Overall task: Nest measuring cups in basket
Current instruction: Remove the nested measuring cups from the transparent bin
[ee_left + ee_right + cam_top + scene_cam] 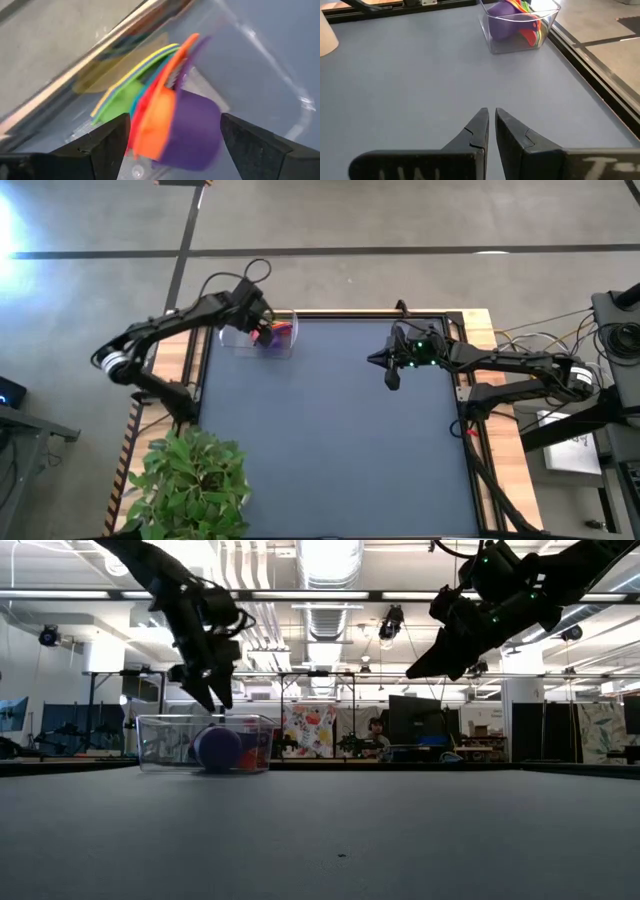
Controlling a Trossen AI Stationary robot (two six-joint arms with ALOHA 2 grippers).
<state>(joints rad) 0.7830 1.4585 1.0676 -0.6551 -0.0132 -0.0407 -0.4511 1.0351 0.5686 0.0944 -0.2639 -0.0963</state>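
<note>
The clear basket (262,337) (160,745) (496,42) stands on its base at the table's far left corner. Inside it the measuring cups (170,120) (512,20) (220,748) lie nested on their side. The purple one is outermost, orange and red sit inside it, and the flat handles fan out in orange, red, teal, green and yellow. My left gripper (172,137) (212,698) (262,315) hovers open just above the basket, one finger on either side of the stack, touching nothing. My right gripper (491,116) (392,375) (420,668) is shut and raised over the table's far right part.
A potted plant (195,485) stands at the table's near left corner. A wooden frame (470,320) borders the dark mat (330,450), which is bare through its middle and near side. A pale object (327,35) shows at the edge of the right wrist view.
</note>
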